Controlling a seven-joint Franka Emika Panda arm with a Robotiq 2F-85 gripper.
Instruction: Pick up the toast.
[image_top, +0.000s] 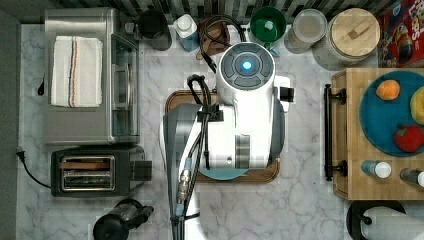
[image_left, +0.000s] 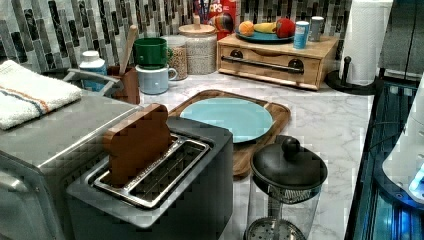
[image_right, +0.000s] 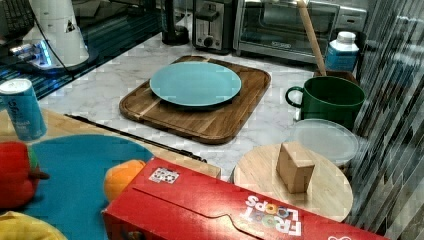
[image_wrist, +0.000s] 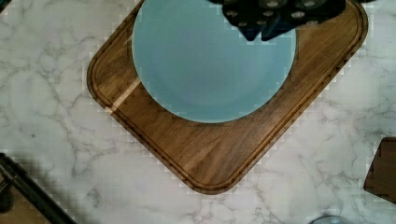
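upright, the toast (image_left: 136, 142) stood in the toaster (image_left: 165, 200); the plate (image_left: 227, 118) lay at its two o'clock in the left view; the gripper (image_wrist: 266, 18) hung over the plate, grip unclear.

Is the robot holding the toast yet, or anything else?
No. The toast stands in the toaster slot, untouched. In the wrist view the gripper hangs above the blue plate with nothing in it.
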